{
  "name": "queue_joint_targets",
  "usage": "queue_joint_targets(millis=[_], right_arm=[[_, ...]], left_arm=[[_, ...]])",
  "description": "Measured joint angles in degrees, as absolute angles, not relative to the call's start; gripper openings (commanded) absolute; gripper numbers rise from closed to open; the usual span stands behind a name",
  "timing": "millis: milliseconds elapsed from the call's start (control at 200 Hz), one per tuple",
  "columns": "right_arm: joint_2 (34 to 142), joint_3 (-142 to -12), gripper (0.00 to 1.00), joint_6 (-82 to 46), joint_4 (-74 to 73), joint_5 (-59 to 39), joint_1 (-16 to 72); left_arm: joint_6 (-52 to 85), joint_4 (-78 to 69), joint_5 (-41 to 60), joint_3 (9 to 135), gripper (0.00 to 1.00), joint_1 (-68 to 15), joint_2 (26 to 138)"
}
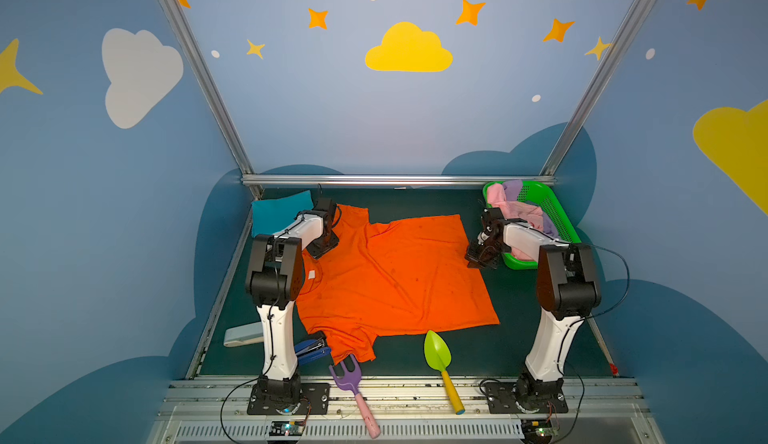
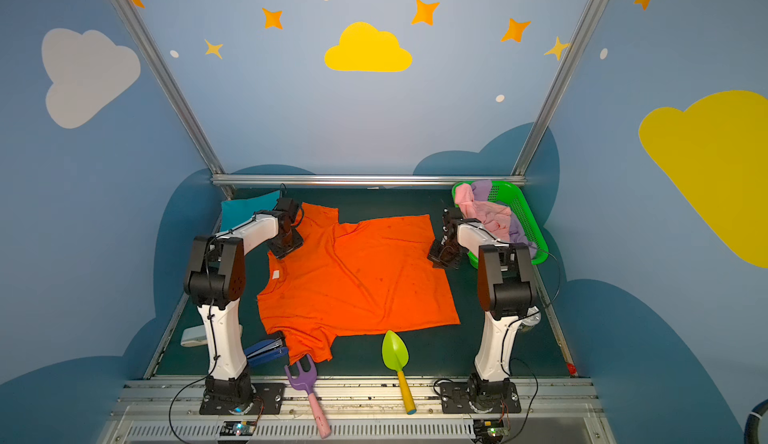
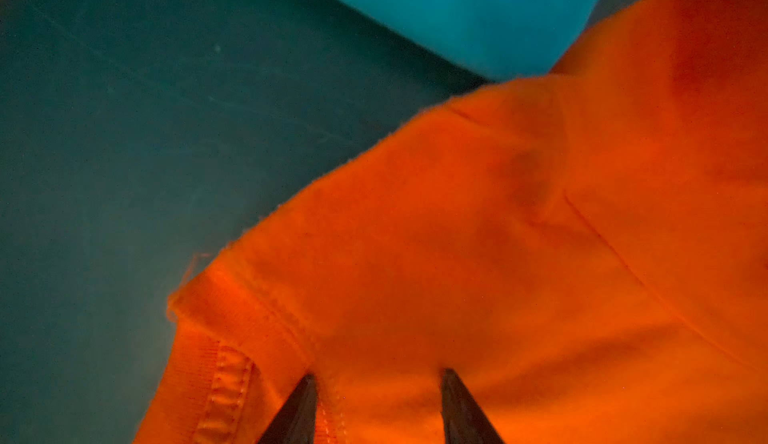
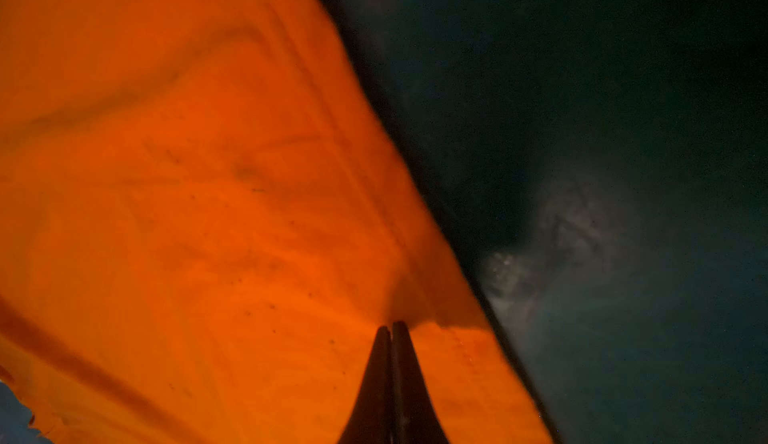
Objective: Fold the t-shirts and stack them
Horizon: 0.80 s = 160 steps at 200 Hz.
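top views: orange t-shirt (image 1: 395,280) is spread flat mid-table, neck toward the left arm, hem toward the right arm. white neck label (image 1: 311,274) shows at the collar, too small to read any print. teal t-shirt (image 1: 278,211) sits folded in the far left corner, just beside the orange sleeve. pink t-shirt (image 1: 498,197) and lilac t-shirt (image 1: 515,186) are bunched in the green basket (image 1: 557,217), far right. left gripper (image 2: 286,249) is down on the shoulder area, right gripper (image 2: 444,260) at the hem edge.

left wrist: left gripper (image 3: 378,375) has its fingers apart over the collar seam, nothing pinched. teal cloth lies beyond.

right wrist: right gripper (image 4: 392,325) has its fingers pressed together on the orange hem, cloth flat under the tips. no writing legible anywhere.
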<state>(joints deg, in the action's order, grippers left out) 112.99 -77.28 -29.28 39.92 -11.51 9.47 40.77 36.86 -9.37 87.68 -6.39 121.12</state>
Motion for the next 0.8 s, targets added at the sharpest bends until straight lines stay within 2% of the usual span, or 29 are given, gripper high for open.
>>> queue_joint_targets(millis=[190, 320, 486, 576, 676, 801], right_arm=[[112.57, -76.71, 0.00, -30.06, 39.44, -10.28, 9.65], [105.36, -71.29, 0.01, -30.30, 38.89, -7.20, 9.87], [88.47, -63.81, 0.22, -31.00, 39.20, -2.72, 10.02], [81.36, -59.88, 0.29, -31.48, 39.24, -1.50, 10.28], [78.35, -55.35, 0.33, -32.05, 39.86, -1.30, 10.98], [78.30, -50.65, 0.38, -32.29, 41.41, -2.04, 11.35]], left_arm=[[40.14, 38.92, -9.63, 94.11, 0.47, -5.43, 124.84], [39.40, 38.26, -9.41, 91.24, 0.51, -5.26, 122.15], [39.38, 38.92, -11.07, 79.75, 0.55, -8.32, 105.80], [39.90, 39.29, -12.80, 73.45, 0.53, -12.05, 93.86], [41.04, 39.86, -13.50, 65.60, 0.46, -17.45, 81.76], [43.13, 43.46, -14.00, 57.14, 0.42, -25.28, 74.63]])
